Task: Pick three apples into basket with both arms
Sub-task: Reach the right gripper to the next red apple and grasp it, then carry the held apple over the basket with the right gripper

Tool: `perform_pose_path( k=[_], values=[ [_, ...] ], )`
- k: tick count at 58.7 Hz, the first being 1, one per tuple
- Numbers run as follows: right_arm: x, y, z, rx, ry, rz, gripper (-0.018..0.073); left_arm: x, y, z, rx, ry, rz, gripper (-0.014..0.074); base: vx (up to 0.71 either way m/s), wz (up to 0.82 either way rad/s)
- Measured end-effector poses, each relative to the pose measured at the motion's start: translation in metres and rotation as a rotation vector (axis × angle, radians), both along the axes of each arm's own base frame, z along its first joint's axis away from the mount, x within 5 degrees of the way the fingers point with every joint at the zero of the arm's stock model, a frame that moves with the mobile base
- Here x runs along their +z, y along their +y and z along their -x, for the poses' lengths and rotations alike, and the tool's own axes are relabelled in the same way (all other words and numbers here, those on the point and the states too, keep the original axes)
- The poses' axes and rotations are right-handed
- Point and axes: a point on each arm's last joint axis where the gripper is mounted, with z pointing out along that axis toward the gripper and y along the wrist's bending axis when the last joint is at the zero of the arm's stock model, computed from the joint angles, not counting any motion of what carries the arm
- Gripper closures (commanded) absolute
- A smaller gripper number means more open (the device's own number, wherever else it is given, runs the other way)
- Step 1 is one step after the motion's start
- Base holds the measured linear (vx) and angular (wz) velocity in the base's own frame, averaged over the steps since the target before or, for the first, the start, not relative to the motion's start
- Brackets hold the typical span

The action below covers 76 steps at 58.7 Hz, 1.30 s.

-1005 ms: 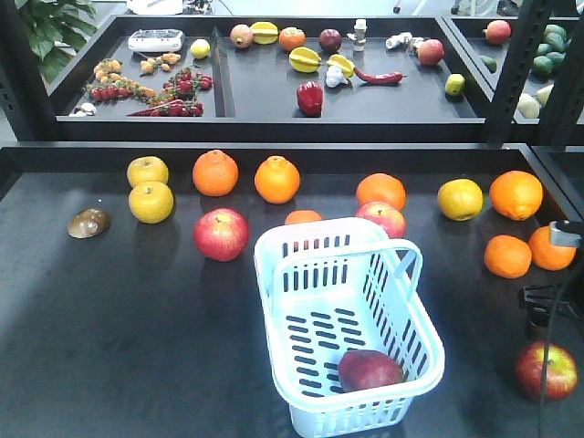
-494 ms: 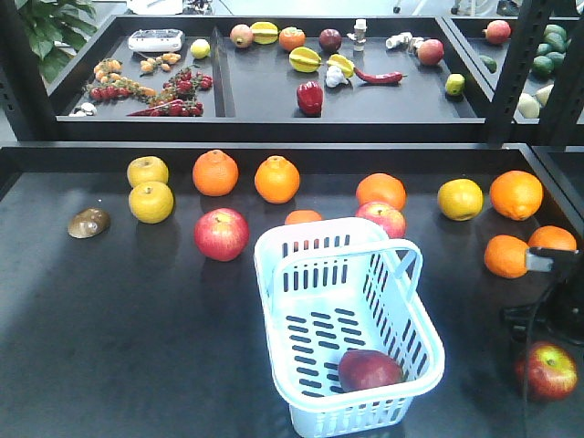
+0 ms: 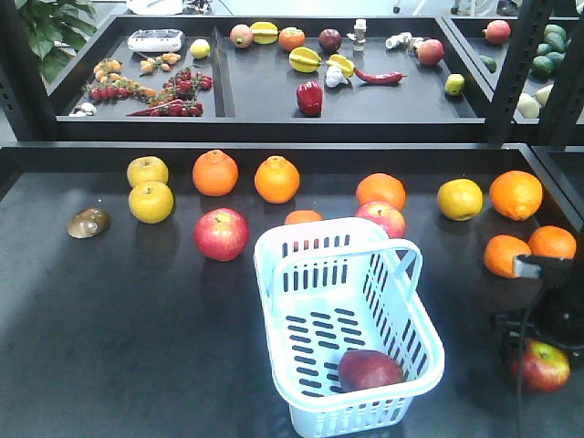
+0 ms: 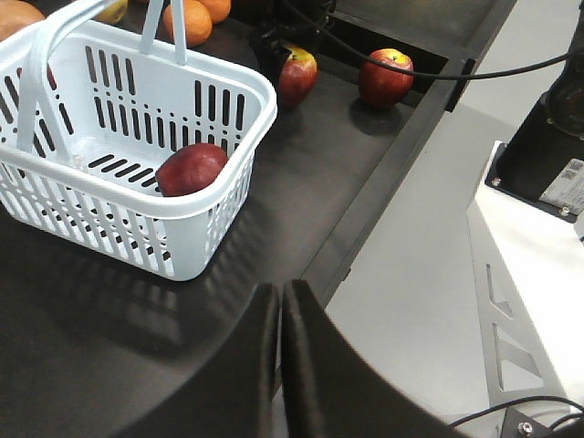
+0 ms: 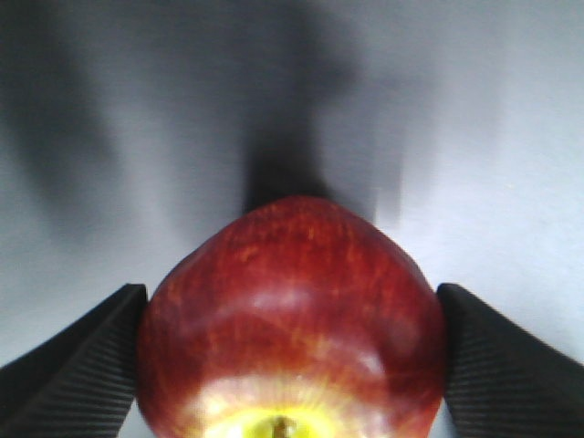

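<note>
Front: dark apple [image 3: 370, 370] inside basket [image 3: 342, 415]; right arm [image 3: 558, 306] low over right-hand apple [image 3: 546, 367], likely second pick.
Left wrist: left gripper [image 4: 278, 315] jaws pressed together, empty, parked clear.
Right wrist: right gripper [image 5: 290, 365] jaws touching right-hand apple's flanks, just being lifted.

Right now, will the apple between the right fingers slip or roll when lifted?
The apple looks glossy and smooth, so it may slip under a light squeeze. Being round, it would probably roll if released. The fingers flank its widest part, which should help.
</note>
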Motion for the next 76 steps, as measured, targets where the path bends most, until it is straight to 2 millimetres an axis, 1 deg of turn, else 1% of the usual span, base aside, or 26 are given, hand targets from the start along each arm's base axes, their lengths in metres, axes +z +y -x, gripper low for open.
perform_pose_path(
  k=[3,6,9,16,19,24,31,36,39,45,49,53,56,58,62,67,71,76],
  values=[
    [0.009,0.002,0.000,0.005,-0.022,-0.012,0.0575,0.000,0.000,0.000,0.000,0.000,0.000,0.0602,0.00,0.00],
    [0.023,0.004,0.001,0.016,-0.055,-0.027,0.0573,0.000,0.000,0.000,0.000,0.000,0.000,0.0602,0.00,0.00],
    [0.042,0.007,0.004,0.036,-0.108,-0.040,0.0570,0.000,0.000,0.000,0.000,0.000,0.000,0.0602,0.00,0.00],
    [0.079,0.015,0.023,0.063,-0.203,-0.070,0.0568,0.000,0.000,0.000,0.000,0.000,0.000,0.0602,0.00,0.00],
    [0.095,0.019,0.036,0.071,-0.246,-0.079,0.0568,0.000,0.000,0.000,0.000,0.000,0.000,0.0602,0.00,0.00],
    [0.118,0.029,0.068,0.073,-0.321,-0.102,0.0566,0.000,0.000,0.000,0.000,0.000,0.000,0.0602,0.00,0.00],
    [0.134,0.047,0.107,0.098,-0.408,-0.164,0.0564,0.000,0.000,0.000,0.000,0.000,0.000,0.0602,0.00,0.00],
    [0.147,0.069,0.135,0.171,-0.507,-0.235,0.0564,0.000,0.000,0.000,0.001,-0.001,0.000,0.0602,0.00,0.00],
    [0.152,0.083,0.148,0.207,-0.565,-0.297,0.0562,0.000,0.000,0.000,0.004,-0.004,0.002,0.0602,0.00,0.00],
    [0.165,0.108,0.164,0.272,-0.682,-0.422,0.0556,0.001,0.000,-0.001,0.008,-0.007,0.004,0.0602,0.00,0.00],
    [0.170,0.120,0.166,0.301,-0.737,-0.466,0.0543,0.001,0.000,-0.001,0.011,-0.009,0.006,0.0602,0.00,0.00],
    [0.170,0.128,0.161,0.306,-0.769,-0.480,0.0522,0.001,0.000,-0.001,0.012,-0.010,0.006,0.0602,0.00,0.00],
    [0.165,0.135,0.155,0.311,-0.768,-0.486,0.0501,0.001,0.000,-0.001,0.012,-0.010,0.006,0.0602,0.00,0.00],
    [0.159,0.142,0.149,0.320,-0.749,-0.485,0.0481,0.001,0.000,-0.001,0.012,-0.010,0.006,0.0602,0.00,0.00],
    [0.144,0.153,0.137,0.349,-0.715,-0.465,0.0424,0.001,0.000,-0.001,0.012,-0.010,0.006,0.0602,0.00,0.00],
    [0.129,0.169,0.121,0.413,-0.691,-0.426,0.0314,0.001,0.000,-0.001,0.012,-0.010,0.006,0.0602,0.00,0.00],
    [0.124,0.179,0.109,0.442,-0.694,-0.410,0.0227,0.001,0.000,-0.001,0.012,-0.010,0.006,0.0602,0.00,0.00],
    [0.121,0.190,0.094,0.455,-0.686,-0.409,0.0141,0.001,0.000,-0.001,0.010,-0.009,0.005,0.0602,0.00,0.00]
  ],
)
